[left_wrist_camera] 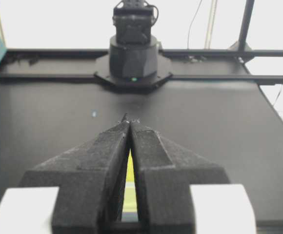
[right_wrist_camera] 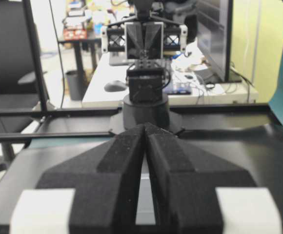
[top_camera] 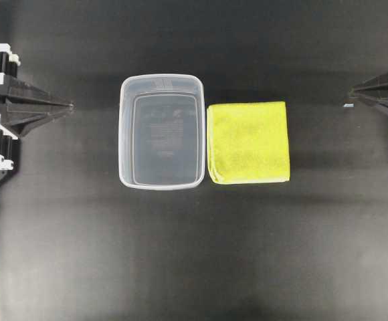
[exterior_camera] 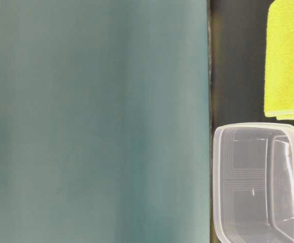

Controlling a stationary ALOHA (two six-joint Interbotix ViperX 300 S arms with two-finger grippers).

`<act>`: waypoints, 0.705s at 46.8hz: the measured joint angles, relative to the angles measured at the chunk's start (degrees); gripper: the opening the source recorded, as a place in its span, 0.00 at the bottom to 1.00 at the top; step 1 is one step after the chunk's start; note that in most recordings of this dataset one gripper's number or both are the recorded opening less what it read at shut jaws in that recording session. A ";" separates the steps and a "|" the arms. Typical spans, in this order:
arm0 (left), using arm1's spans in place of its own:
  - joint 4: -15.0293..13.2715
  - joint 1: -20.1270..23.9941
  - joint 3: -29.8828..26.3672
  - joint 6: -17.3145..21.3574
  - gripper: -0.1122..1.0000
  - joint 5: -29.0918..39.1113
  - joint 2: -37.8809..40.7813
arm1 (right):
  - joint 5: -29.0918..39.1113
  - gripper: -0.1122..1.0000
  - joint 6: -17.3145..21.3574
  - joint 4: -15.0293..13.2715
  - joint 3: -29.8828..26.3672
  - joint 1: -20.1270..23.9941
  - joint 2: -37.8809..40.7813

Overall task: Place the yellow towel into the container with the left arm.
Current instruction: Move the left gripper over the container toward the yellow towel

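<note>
Grippers both closed, both empty. Left gripper (top_camera: 65, 105) sits at the left edge of the overhead frame, tips meeting in a point aimed toward frame centre, touching nothing. Left wrist view confirms: jaws pressed together at the tip (left_wrist_camera: 130, 120), only a thin slit lower down with a sliver of yellow showing through it. Right gripper (top_camera: 352, 92) at the right edge of the overhead frame, tips together, pointing toward centre, holding nothing; right wrist view shows the fingers (right_wrist_camera: 145, 127) meeting at the tip too.

Yellow towel (top_camera: 249, 142) lies flat on the black table (top_camera: 194, 254), right of frame centre, folded roughly square, edges parallel to the frame edges, no clear long axis. Folded layered edge shows along its left and bottom sides. Not in the container yet.

Container (top_camera: 161, 132) stands upright just left of the towel, open side up, long axis running top to bottom of the overhead frame. Its right rim is just beside the towel's left edge; cannot tell if they touch. Nothing visible inside except faint moulded markings on the base.

Container sits between the left gripper and the towel. Right gripper is well apart from the towel.

Table-level view: teal panel (exterior_camera: 96, 121) fills most of the frame, towel (exterior_camera: 289, 61) upper right, container (exterior_camera: 261, 182) lower right.
</note>
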 measured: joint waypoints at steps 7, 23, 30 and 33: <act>1.67 0.18 -3.69 -4.04 0.10 6.15 1.76 | -0.18 0.10 0.88 0.26 0.00 0.00 0.00; 2.02 0.09 -19.86 -5.98 0.10 25.58 12.57 | -3.52 0.10 0.97 0.44 0.00 0.00 0.09; 2.02 0.00 -27.77 -5.89 0.10 32.70 20.39 | -1.85 0.10 1.14 0.53 0.00 0.00 0.00; 2.11 -0.09 -31.46 -5.45 0.10 35.77 23.99 | -0.53 0.12 1.58 0.53 0.09 0.00 0.00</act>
